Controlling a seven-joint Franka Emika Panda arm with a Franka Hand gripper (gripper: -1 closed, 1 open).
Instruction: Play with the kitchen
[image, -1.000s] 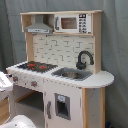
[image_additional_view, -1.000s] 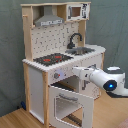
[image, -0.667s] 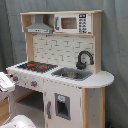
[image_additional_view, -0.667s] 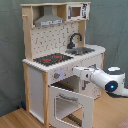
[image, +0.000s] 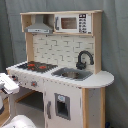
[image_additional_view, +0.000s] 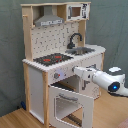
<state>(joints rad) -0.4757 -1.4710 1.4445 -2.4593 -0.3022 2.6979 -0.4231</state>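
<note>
The kitchen (image_additional_view: 60, 65) looks rigid and heavy. Its light oven door (image_additional_view: 70, 102) hangs open just below the claw (image_additional_view: 76, 71); grasp its top edge. Claw's state: cannot tell.

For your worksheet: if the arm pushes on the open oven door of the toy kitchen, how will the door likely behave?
The oven door hangs open below the hob, so it would probably swing on its hinge rather than resist. It looks like a thin framed panel with a window, so likely stiff and light. The kitchen is tall and broad-based; a gentle push probably won't tip it.
</note>
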